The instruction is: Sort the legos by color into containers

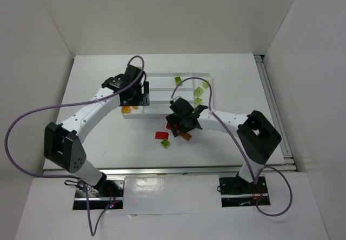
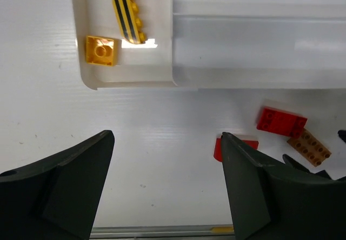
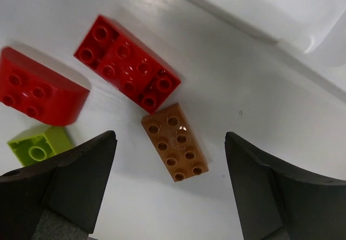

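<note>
The right end effector was found released, jaws spread, above the brown brick lying studs-up on the counter near the tray. The brick was judged light, rigid and smooth — prone to slip. A grip across its long plain sides was advised, clear of the adjoining red brick.

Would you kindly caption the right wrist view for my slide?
Right gripper, fingers open, over the brown brick, beside a rectangular red brick.

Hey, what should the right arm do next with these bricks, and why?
Probably lower the right gripper straight down onto the brown brick: its jaws are open and the brick lies on the table between them, not yet grasped.
</note>
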